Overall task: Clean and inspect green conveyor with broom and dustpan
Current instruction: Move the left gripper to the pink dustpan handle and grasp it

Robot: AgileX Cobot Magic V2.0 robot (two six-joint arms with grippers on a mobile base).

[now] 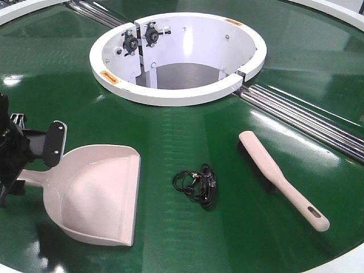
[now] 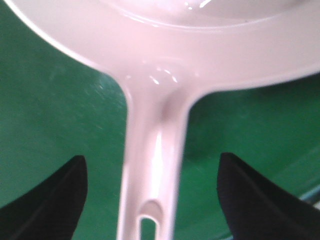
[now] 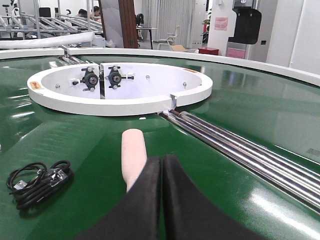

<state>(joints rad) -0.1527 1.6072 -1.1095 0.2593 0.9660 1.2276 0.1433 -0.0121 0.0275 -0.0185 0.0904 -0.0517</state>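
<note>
Fingers (image 2: 52,200) of left gripper (image 2: 152,195) stand open astride the dustpan (image 1: 99,193) handle at the green conveyor's (image 1: 187,136) near-left edge, right gripper's (image 3: 162,167) pressed together, empty; I should centre before closing.

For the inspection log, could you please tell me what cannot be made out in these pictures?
Right arm: outside the front view; the right fingers, shut, cover most of the broom in the right wrist view.
Dustpan handle end: behind the left fingers in the front view; left wrist view is blurred.
Black cord bundle: outside the left wrist view.
Conveyor: cut off by every frame edge.
</note>
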